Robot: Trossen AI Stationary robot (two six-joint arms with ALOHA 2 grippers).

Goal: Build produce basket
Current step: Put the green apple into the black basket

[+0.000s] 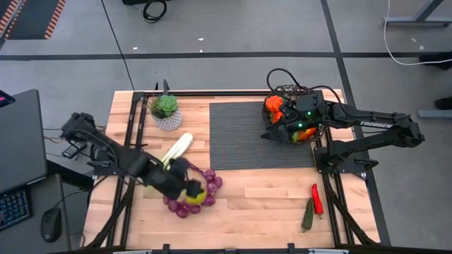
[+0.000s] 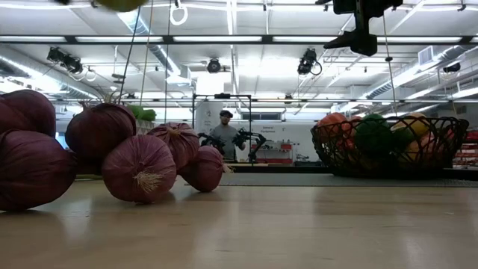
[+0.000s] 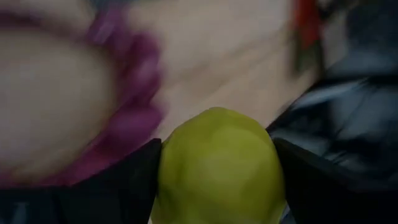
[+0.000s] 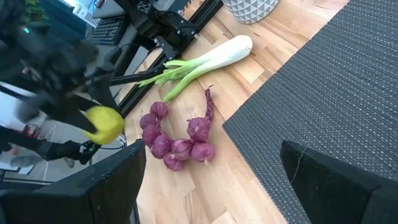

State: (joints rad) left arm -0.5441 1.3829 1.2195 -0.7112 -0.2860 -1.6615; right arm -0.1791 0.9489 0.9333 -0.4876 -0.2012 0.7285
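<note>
Purple onion string [image 2: 112,153] lies closest on the tabletop [image 1: 268,204], beside the leek [image 1: 178,148]. Just above it, the left gripper [image 1: 192,189] has its jaws clenched on a yellow-green bell pepper, lifted clear of the wood. Over the basket [image 1: 293,116] on the dark mat [image 1: 240,134], already holding produce, hangs the right gripper [image 1: 300,130] with jaws released and nothing between them.

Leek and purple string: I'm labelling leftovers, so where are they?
leek [image 4: 208,59], right wrist view, on its pale stalk.
purple string [image 4: 181,148], right wrist view, on a middle bulb.
</note>
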